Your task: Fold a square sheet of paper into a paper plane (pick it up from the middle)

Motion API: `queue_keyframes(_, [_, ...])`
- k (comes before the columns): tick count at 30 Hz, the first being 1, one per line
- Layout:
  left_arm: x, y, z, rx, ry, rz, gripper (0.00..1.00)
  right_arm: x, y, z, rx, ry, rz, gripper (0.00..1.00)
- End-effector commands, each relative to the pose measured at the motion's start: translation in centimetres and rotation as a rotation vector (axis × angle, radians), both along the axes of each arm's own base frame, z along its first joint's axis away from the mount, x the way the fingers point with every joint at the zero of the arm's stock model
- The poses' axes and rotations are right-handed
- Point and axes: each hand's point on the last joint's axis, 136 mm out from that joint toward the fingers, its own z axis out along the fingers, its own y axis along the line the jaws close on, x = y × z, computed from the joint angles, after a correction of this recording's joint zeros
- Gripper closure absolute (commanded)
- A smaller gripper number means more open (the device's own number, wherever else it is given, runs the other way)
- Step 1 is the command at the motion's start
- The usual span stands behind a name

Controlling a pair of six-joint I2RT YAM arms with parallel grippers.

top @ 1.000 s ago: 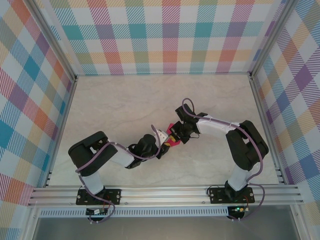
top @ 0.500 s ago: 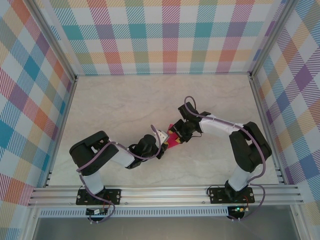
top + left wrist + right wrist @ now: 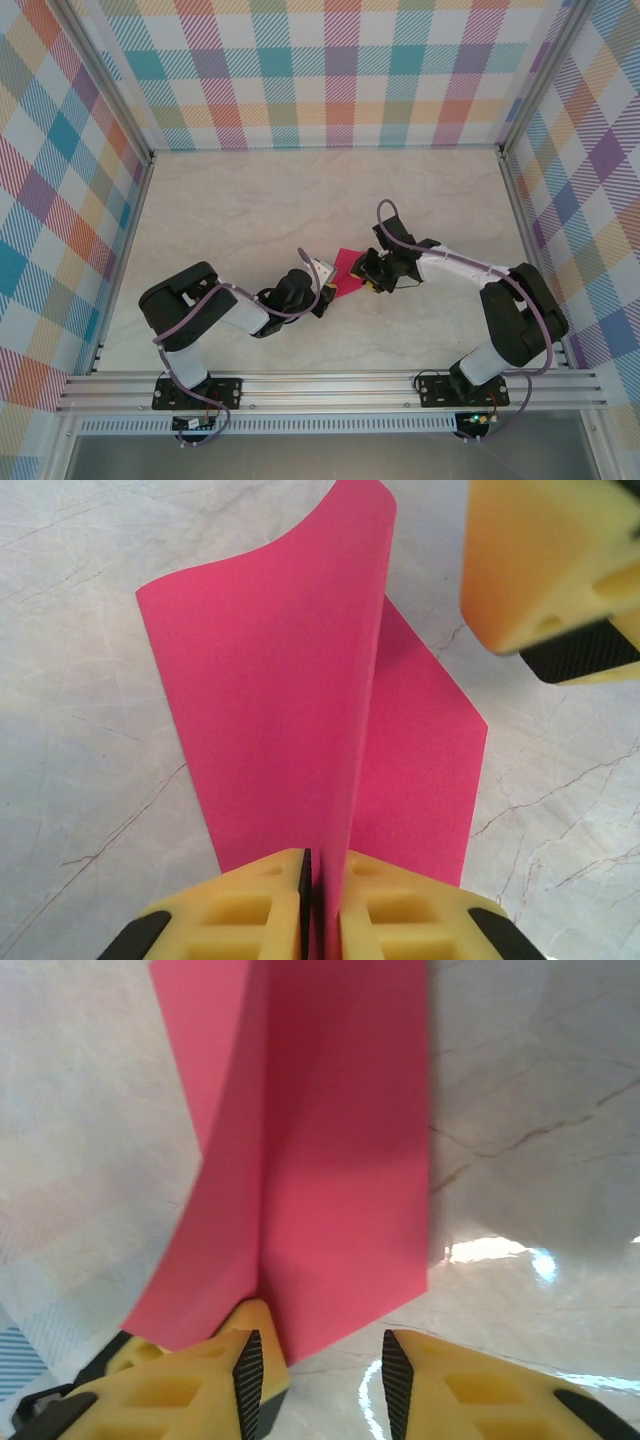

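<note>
- The pale marbled surface (image 3: 250, 220) fills my overhead view, with checked walls round it.
- I see the square sheet of paper (image 3: 347, 272) near the middle of the surface, between the two arms. It is bent along a ridge: in the left wrist view one half (image 3: 270, 700) stands up and curls over at the top, while the other half lies flat on the surface.
- My left end effector (image 3: 322, 880) is clamped on the near end of that ridge, jaws almost together on the paper.
- My right end effector (image 3: 315, 1360) has its jaws apart at the sheet's opposite edge, gripping nothing; one corner of the paper (image 3: 330, 1140) lies just beside its left finger (image 3: 240, 1360).
</note>
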Motion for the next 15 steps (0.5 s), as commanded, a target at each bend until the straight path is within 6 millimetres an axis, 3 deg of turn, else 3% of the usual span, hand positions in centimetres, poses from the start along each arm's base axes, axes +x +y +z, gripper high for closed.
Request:
queue_keyframes(1, [-0.6,-0.8,1.0,-0.044,-0.004,-0.018,0.85,1.3,0.6,0.2,0.026,-0.06,0.03,0.7])
queue_keyframes(8, [-0.6,-1.1,1.5,-0.052,0.014,-0.021,0.8,2.9,2.4,-0.7,0.063,-0.066,0.075,0.76])
queue_keyframes(15, [-0.4,-1.3,2.5,-0.047,0.061,0.001,0.73,2.6,2.1,-2.2,0.04,-0.037,0.069,0.77])
